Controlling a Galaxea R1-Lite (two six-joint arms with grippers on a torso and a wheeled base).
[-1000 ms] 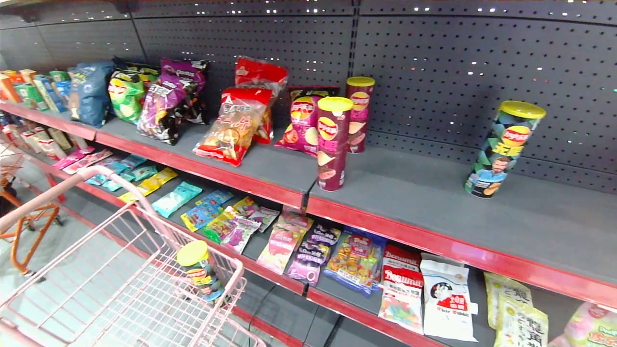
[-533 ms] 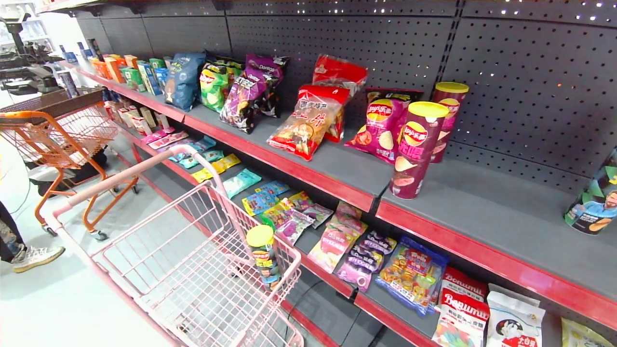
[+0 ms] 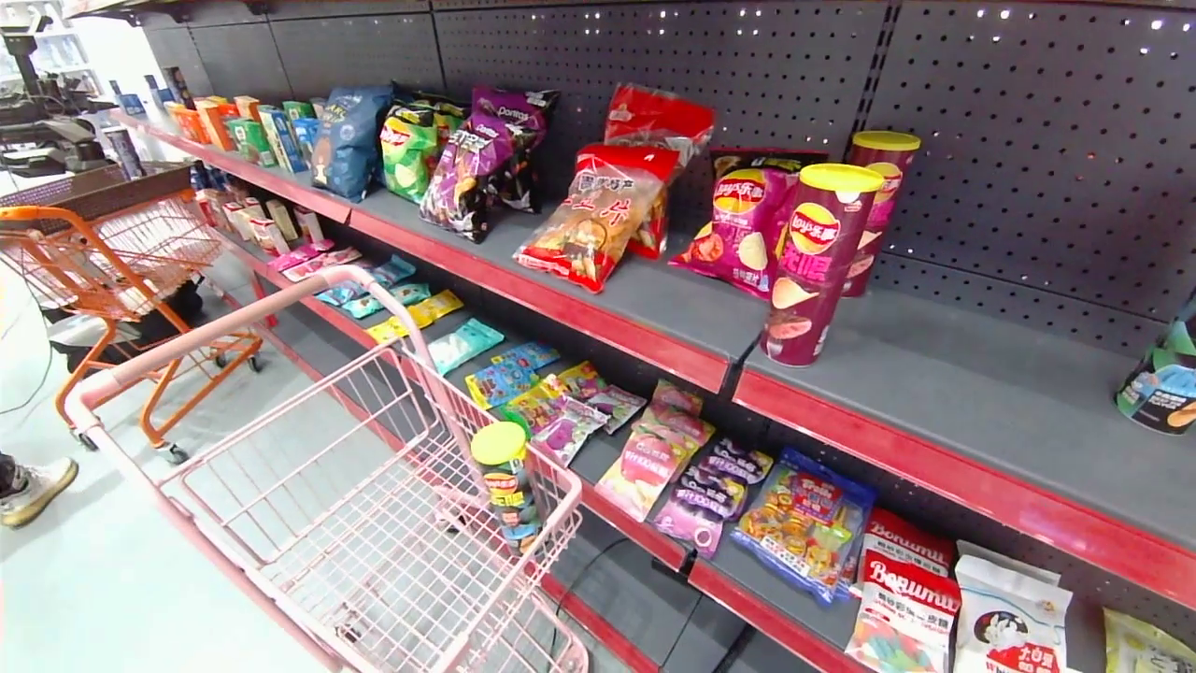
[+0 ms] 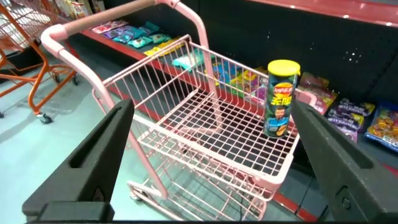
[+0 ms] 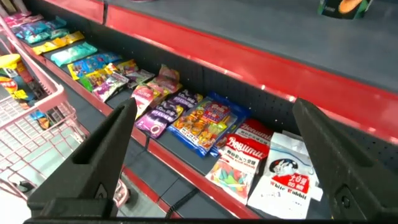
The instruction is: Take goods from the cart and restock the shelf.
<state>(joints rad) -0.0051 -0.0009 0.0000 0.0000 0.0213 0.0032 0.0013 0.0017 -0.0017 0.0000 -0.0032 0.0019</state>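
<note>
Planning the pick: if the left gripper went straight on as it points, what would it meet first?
Likely the wire floor of the pink cart. The left gripper, open, aims beside the yellow-lidded can, not at it. Depth is unclear.

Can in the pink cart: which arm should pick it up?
Left, likely. The left gripper is open above the cart, facing the can; the right gripper faces the shelved snack bags instead.

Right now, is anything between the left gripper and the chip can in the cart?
Nothing visible. The left gripper hangs open above the pink cart, whose basket is open-topped. The chip can stands upright alone in the basket's corner nearest the shelf, with wire walls beside it but nothing over it.
</note>
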